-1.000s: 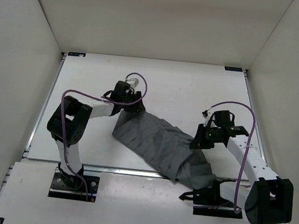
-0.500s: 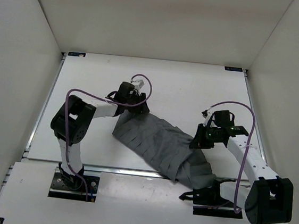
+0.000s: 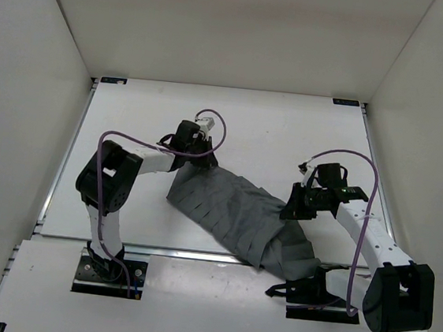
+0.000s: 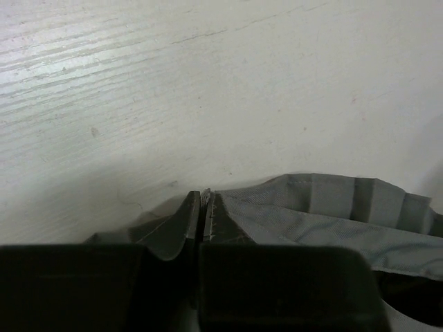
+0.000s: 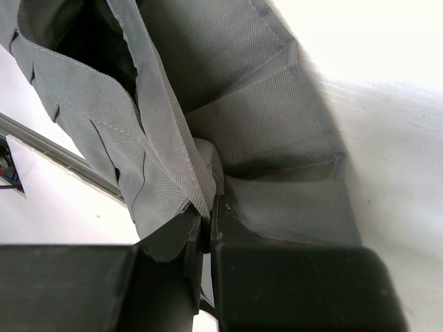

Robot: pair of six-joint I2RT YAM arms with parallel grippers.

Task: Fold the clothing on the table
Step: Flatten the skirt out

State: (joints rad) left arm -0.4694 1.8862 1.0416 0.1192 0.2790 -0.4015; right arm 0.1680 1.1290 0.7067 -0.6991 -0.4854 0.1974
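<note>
Top external view takes in the whole white table [image 3: 289, 125], boxed in by pale walls [image 3: 220, 31]. The clothing [image 3: 232, 211], dark grey with short pleat-like marks, lies in a long diagonal band from left of the table's centre down to the near right, where its end spills over the near edge rail. The left arm [image 3: 117, 175] reaches from its base to the garment's far left corner. The right arm [image 3: 365, 233] bends in from the right to the band's upper right edge. Each arm carries a looping purple cable [image 3: 209, 129].

From above, the left gripper [image 3: 197, 157] and the right gripper [image 3: 292, 211] are only dark shapes at the cloth's edge, and how the jaws stand cannot be read there. The wrist cameras settle it.

Left wrist view shows the two dark fingers [image 4: 180, 225] pressed together, with a thin hem of the grey fabric pinched between their tips. A strip of cloth trails away to the right, flat on the scuffed white surface.

Right wrist view shows the fingers [image 5: 173, 238] likewise closed, clamping a fold of the cloth. The fabric is bunched and lifted into deep folds around the tips. This view also shows the fine twill weave, the stitched hems, and a grey edge rail [image 5: 48, 145] running beneath the hanging cloth at lower left.
</note>
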